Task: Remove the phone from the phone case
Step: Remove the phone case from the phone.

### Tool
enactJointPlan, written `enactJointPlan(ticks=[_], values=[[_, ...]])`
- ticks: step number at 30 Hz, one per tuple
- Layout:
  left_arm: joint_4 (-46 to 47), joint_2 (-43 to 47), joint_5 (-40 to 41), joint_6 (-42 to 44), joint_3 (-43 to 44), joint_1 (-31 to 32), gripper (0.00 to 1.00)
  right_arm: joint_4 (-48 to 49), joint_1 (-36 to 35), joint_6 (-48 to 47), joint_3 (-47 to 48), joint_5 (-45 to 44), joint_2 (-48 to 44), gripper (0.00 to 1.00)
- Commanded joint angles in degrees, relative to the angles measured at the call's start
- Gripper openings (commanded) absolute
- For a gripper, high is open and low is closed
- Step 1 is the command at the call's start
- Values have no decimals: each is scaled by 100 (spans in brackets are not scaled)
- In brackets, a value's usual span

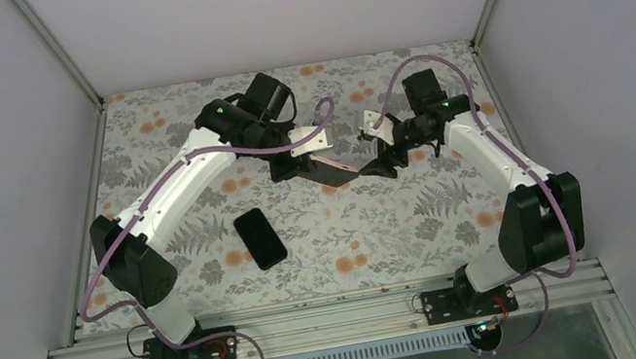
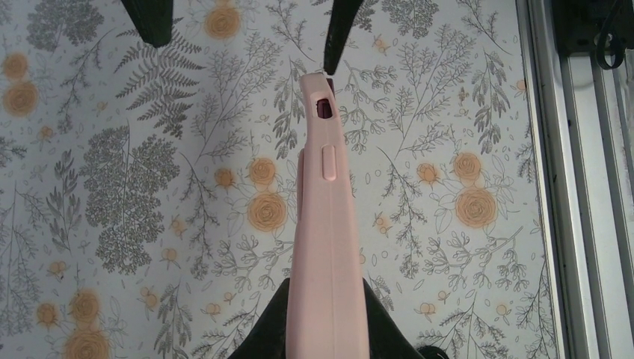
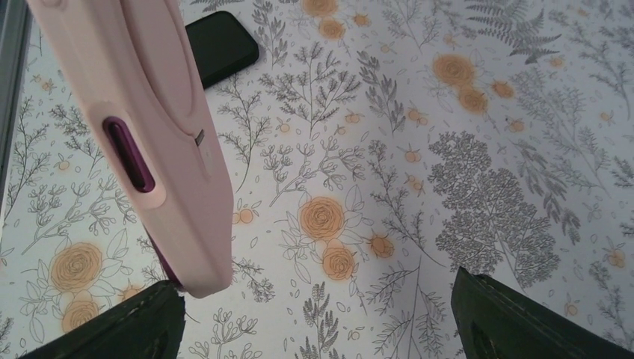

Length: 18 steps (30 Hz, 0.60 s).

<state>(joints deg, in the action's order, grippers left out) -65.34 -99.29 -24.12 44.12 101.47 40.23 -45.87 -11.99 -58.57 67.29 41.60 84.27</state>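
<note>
The pink phone case (image 2: 329, 224) hangs edge-on above the table, and my left gripper (image 2: 329, 329) is shut on its near end. From above, the phone case (image 1: 332, 171) looks dark between the two grippers. Its free end (image 3: 149, 127) reaches the left finger (image 3: 127, 325) of my right gripper (image 3: 318, 321), which stands open with nothing between its fingers. The black phone (image 1: 260, 237) lies flat on the table, apart from the case. In the right wrist view the phone (image 3: 220, 45) shows behind the case.
The floral tablecloth (image 1: 382, 227) covers the table, with white walls on three sides. An aluminium rail (image 1: 320, 322) runs along the near edge and carries both arm bases. The right gripper's fingertips (image 2: 340, 30) show at the top of the left wrist view.
</note>
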Motion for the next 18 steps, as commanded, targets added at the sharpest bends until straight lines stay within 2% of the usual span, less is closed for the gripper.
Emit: enactJointPlan(ticks=[1,18], values=[[108,15,-204,-26,200,-19,2,-193,134,-220,216,336,-145,91],[267,36,-283,-11,153,-23,2,-292,172,-320,164,383,-63,91]])
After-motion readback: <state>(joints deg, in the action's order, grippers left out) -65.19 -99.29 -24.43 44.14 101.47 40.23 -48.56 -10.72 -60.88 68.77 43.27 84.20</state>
